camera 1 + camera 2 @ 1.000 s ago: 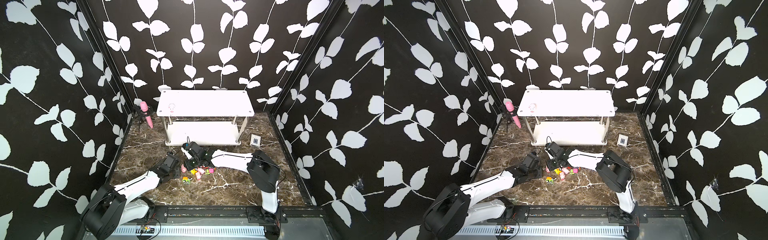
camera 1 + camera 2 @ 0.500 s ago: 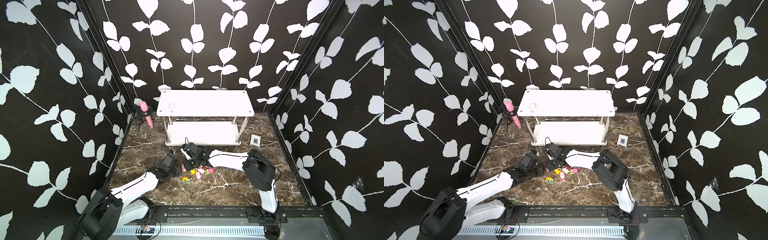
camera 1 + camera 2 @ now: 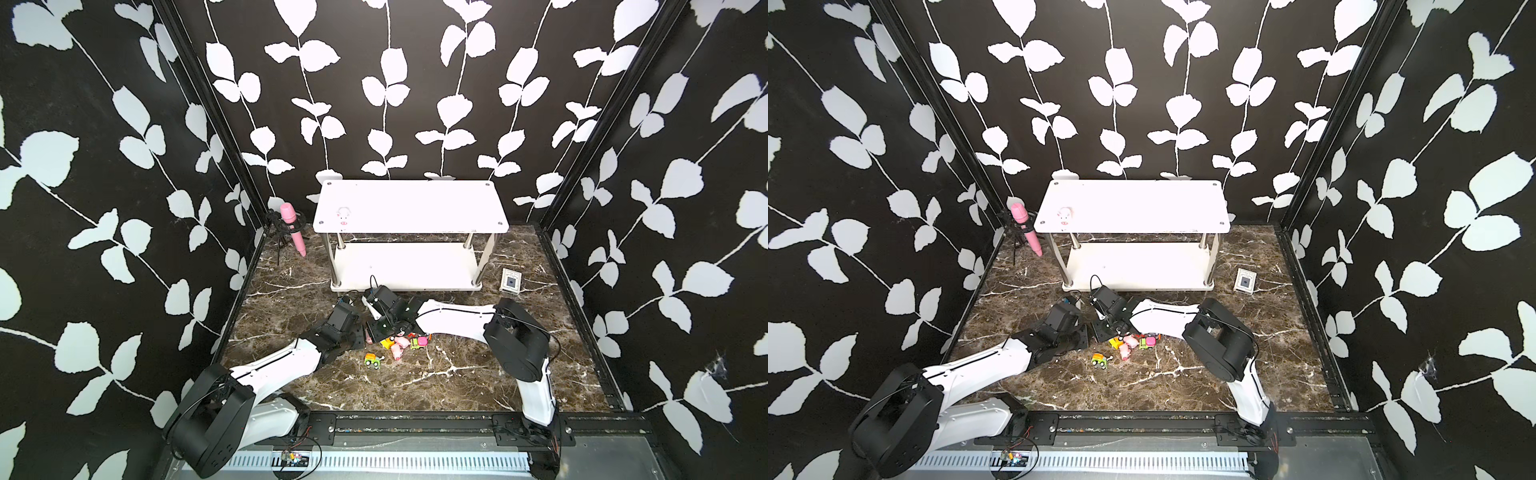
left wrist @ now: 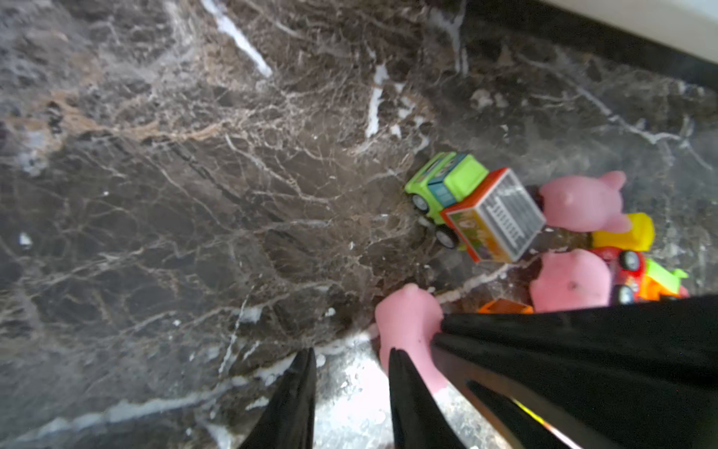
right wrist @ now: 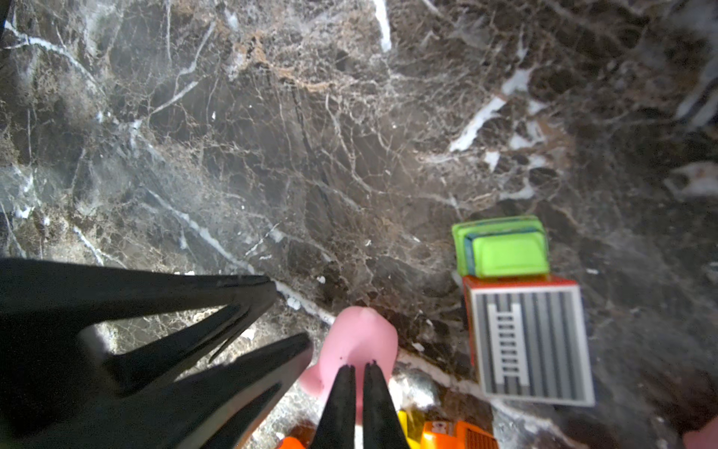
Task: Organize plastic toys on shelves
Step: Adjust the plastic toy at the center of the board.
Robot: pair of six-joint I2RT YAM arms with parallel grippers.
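As the right gripper [image 5: 358,367] closes, empty, by a pig [image 5: 361,334] at the pile's [image 3: 401,344] nine o'clock edge, the left gripper [image 4: 349,352] hovers half-open, empty, and a lift to the twelve-o'clock shelves [image 3: 409,208] seems next.

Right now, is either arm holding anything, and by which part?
The right jaws are nearly shut by a pink pig, with nothing between them; the left jaws stand open beside it, holding nothing.

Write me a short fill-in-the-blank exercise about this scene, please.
1. The pig stands on the shelves' ___ board.
2. The microphone beside the shelves is coloured ___.
3. The left gripper has its jaws ___, with nothing between them.
Missing words: top; pink; open.
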